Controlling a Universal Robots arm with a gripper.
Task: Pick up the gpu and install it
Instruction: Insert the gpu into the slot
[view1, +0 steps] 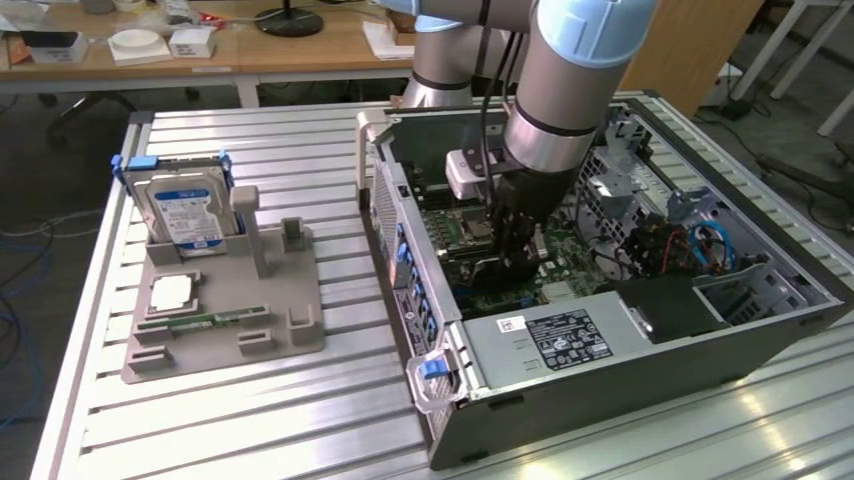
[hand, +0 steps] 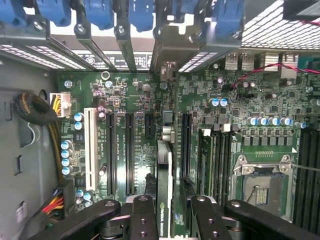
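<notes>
With the gpu (hand: 164, 200) edge-on between its parted fingers, the gripper (hand: 167, 220) is seen inside the computer case (view1: 747, 340), above the motherboard (hand: 130, 100); misalignment with the expansion slot (hand: 186, 145) could jam the card or stress the board

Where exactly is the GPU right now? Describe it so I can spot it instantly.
Look inside the open grey computer case, above its green motherboard. The thin black-and-green graphics card stands on edge between the black gripper fingers, over the black expansion slots. Unlike them, it stands proud of the board.
</notes>
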